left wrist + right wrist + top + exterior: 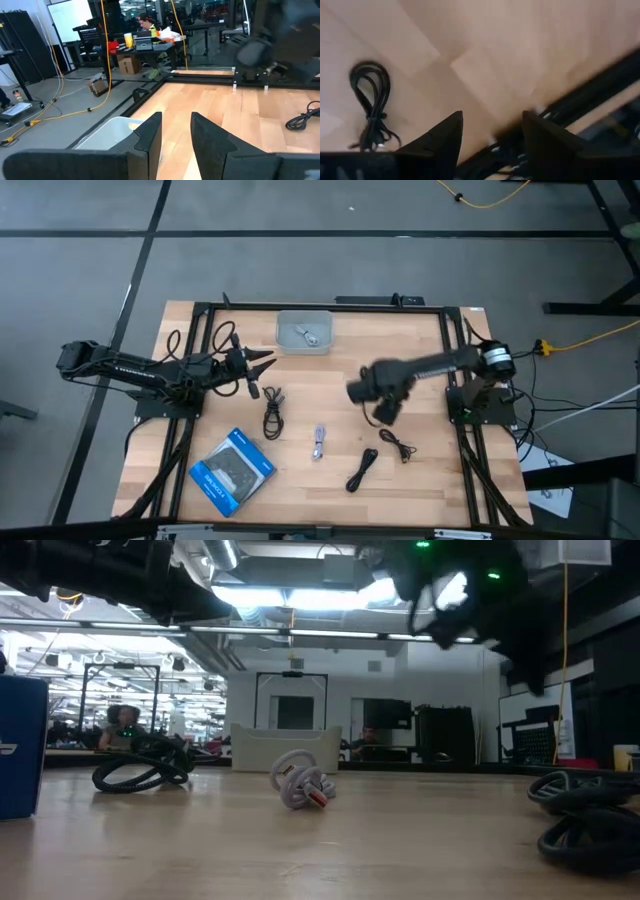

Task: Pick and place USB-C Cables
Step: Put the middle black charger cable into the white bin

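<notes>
Four cable bundles lie flat on the wood in the high view: a black one (272,412), a pale grey one (319,442), a black one (362,468) and a thin black one (398,444). Another pale cable (305,334) rests inside the grey bin (283,340) at the far edge. My left gripper (268,361) hovers open beside the bin (107,132), above the table. My right gripper (362,392) hangs open over the table's middle; its wrist view shows a black cable (370,107) on the wood beyond the open fingers (492,135). The low view shows the pale cable (303,780).
A flat blue-and-black packet (232,470) lies near the front left of the table. Black frame rails (455,350) run along the table's edges. Bare wood lies between the bin and the cables. People and desks show in the room behind the table.
</notes>
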Robot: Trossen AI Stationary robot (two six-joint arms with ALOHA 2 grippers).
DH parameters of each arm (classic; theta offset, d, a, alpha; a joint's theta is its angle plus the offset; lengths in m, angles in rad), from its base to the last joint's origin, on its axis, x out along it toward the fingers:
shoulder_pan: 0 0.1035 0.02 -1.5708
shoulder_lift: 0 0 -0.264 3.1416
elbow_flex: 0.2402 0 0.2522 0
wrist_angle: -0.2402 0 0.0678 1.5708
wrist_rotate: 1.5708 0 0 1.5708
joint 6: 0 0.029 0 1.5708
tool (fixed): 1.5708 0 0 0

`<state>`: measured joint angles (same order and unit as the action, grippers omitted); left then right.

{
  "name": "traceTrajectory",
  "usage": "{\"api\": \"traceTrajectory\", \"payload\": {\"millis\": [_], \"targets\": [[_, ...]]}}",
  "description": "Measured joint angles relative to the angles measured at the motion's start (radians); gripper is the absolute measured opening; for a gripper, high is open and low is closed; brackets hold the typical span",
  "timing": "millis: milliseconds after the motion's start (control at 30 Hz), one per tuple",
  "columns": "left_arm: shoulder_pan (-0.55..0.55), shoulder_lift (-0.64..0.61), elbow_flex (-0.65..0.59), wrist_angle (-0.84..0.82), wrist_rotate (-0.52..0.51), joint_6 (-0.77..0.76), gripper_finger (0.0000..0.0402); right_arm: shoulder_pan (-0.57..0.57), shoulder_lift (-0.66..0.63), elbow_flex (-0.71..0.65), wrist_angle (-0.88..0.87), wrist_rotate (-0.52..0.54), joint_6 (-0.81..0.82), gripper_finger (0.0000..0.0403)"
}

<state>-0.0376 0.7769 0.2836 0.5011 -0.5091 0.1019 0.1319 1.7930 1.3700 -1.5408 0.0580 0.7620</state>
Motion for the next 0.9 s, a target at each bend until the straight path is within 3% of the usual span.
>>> {"api": "traceTrajectory", "payload": {"millis": [167, 333, 500, 667, 900], "targets": [[0.000, 0.000, 0.000, 0.002, 0.000, -0.018, 0.0096, 0.143, -0.051, -0.121, 0.094, -0.136, 0.305, 0.0209], [0.000, 0.000, 0.000, 0.009, -0.003, 0.018, 0.0096, 0.231, -0.057, -0.137, 0.294, -0.178, 0.389, 0.0209], [0.000, 0.000, 0.000, 0.019, -0.005, 0.050, 0.0096, 0.300, -0.057, -0.137, 0.495, -0.093, 0.406, 0.0209], [0.000, 0.000, 0.000, 0.069, -0.006, 0.067, 0.0096, 0.355, -0.057, -0.141, 0.469, 0.010, 0.492, 0.0209], [0.000, 0.000, 0.000, 0.096, -0.006, 0.068, 0.0096, 0.407, -0.054, -0.238, 0.558, 0.038, 0.557, 0.0209]]}}
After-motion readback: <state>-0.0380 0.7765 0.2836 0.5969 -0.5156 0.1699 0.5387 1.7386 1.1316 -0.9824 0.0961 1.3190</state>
